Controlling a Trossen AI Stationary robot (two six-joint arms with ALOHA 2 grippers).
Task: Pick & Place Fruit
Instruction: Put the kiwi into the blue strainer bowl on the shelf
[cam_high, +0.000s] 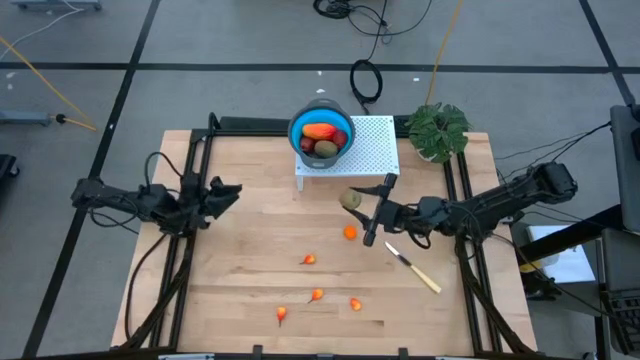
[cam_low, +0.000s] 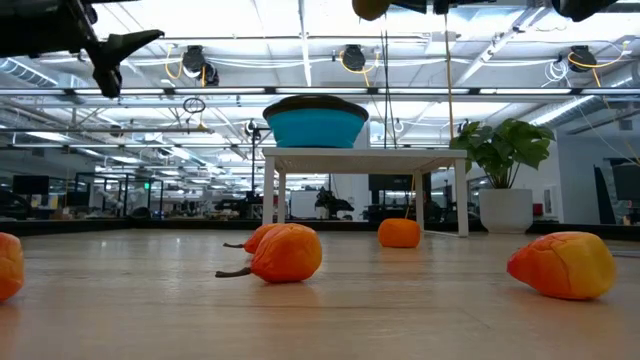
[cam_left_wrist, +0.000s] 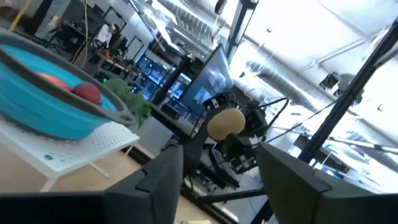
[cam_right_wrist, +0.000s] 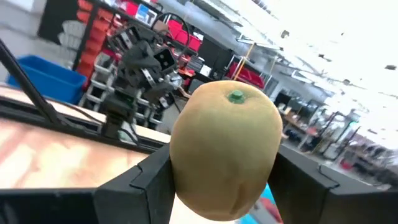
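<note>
Right pincer (cam_high: 362, 212) hovered above the table (cam_high: 240, 280) right of centre, just near of the white perforated stand (cam_high: 372, 140), clamped on a brown-green oval fruit (cam_high: 351, 201). In the right wrist view, same oval (cam_right_wrist: 225, 148) filled the gap between the two dark fingers (cam_right_wrist: 144, 180), pressed on both sides, green stem dot uppermost. From the left wrist camera, seen as a tan lump (cam_left_wrist: 225, 123) held aloft across the table.

Left pincer (cam_high: 222, 192) sat at the table's left edge, raised off the surface, fingers (cam_left_wrist: 163, 177) parted about halfway and holding nothing.

Blue bowl (cam_high: 321, 131) with grey rim stood on the left end of the stand at the far side. Inside lay an elongated red-yellow piece (cam_high: 320, 131), two dark red balls (cam_high: 339, 139) and a brown-green oval (cam_high: 326, 150); cannot tell whether more lay beneath.

Loose on the table: an orange round piece (cam_high: 349, 233) just near of the right pincer; a small orange-red bit (cam_high: 309, 260) near the centre; three more (cam_high: 317, 295) (cam_high: 355, 304) (cam_high: 281, 314) towards the near edge. At table height, these showed as orange-red lumps (cam_low: 287, 253) with thin dark stems.

Pale-handled knife (cam_high: 414, 269) lay flat on the right part of the table, near of the right arm. Potted green plant (cam_high: 438, 128) stood at the far right corner, beside the stand.
</note>
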